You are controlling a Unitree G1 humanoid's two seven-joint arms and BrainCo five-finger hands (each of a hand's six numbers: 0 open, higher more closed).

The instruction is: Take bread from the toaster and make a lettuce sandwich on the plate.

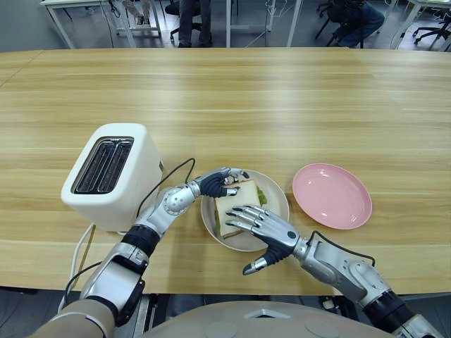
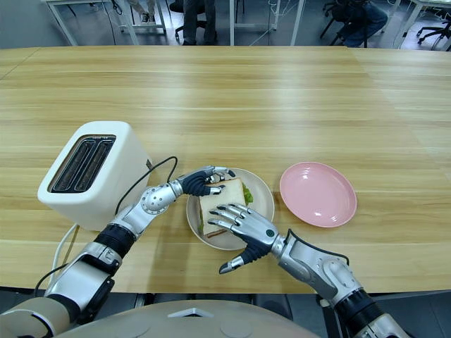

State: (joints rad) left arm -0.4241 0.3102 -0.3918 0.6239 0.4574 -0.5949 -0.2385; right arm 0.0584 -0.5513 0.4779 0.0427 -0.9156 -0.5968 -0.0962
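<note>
Right hand [image 1: 271,232] over the sandwich [image 1: 236,202]

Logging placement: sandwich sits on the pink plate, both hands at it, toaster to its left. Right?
Wrong plate. The sandwich sits on the beige plate; the pink plate lies to its right. The left eye view shows it. The left hand and right hand are at it, the toaster to its left.

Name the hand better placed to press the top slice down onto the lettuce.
Right, probably. The right hand lies open and flat over the top slice on the beige plate, while the left hand sits only at the slice's far-left corner.
</note>
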